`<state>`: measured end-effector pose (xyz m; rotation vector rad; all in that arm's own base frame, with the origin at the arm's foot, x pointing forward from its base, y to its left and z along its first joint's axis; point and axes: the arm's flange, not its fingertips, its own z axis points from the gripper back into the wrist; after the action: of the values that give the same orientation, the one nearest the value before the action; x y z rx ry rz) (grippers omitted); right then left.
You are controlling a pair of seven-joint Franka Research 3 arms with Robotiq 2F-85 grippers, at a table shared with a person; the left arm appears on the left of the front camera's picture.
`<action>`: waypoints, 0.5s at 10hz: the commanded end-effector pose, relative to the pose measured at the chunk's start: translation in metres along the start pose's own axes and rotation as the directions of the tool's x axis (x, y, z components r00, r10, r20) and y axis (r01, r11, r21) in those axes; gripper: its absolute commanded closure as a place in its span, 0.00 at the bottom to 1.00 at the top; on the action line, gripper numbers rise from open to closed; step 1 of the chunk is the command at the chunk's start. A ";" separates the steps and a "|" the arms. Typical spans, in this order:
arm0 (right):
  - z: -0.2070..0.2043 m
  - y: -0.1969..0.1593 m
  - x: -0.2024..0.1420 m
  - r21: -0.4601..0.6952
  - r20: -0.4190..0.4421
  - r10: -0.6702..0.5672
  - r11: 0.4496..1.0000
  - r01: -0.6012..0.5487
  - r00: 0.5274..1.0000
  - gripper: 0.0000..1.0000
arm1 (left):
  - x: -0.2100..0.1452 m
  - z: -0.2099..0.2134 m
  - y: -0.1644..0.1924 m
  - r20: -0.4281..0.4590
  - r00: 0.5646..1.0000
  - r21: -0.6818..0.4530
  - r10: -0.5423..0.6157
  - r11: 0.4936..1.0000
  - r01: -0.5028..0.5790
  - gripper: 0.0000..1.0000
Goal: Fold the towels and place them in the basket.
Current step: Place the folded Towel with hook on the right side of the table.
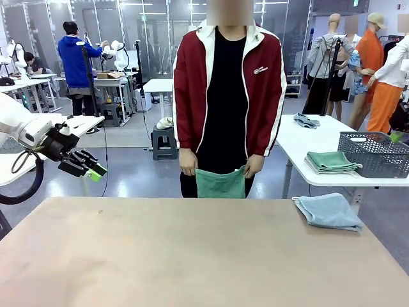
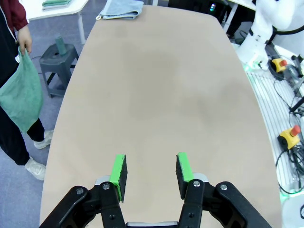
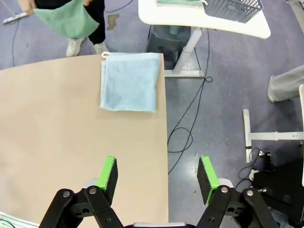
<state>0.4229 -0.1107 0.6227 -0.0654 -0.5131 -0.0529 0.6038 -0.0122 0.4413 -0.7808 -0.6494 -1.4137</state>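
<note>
Right, front view: person holds the green towel [image 1: 220, 183] hanging by its top corners at the table's [image 1: 192, 256] far edge, prob. presenting it to us for folding. Blue towel [image 1: 329, 211] lies near the far right corner. Basket [image 1: 374, 153] waits on the side table [image 1: 300, 144], folded stack [image 1: 332, 161] just beside it. Our left gripper [image 1: 96, 171] hovers off the left edge, its gap hard to read.

Left wrist: pads apart, nothing btwn them, bare tabletop below.

Right wrist: right gripper [image 3: 157, 176] spread wide, empty. Blue towel ahead, basket cut off at top.
</note>
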 end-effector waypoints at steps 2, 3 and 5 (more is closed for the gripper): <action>0.000 0.000 0.002 0.008 -0.005 -0.020 1.000 0.020 1.000 0.16 | 0.001 0.000 0.002 0.001 1.000 -0.007 -0.010 1.000 0.010 0.46; 0.000 0.000 0.002 0.008 -0.005 -0.020 1.000 0.020 1.000 0.16 | 0.001 0.000 0.002 0.001 1.000 -0.007 -0.010 1.000 0.010 0.46; 0.000 0.000 0.002 0.008 -0.005 -0.020 1.000 0.020 1.000 0.16 | 0.001 0.000 0.002 0.001 1.000 -0.007 -0.010 1.000 0.010 0.46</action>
<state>0.4229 -0.1112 0.6226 -0.0647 -0.5124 -0.0545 0.6038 -0.0122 0.4413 -0.7808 -0.6494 -1.4137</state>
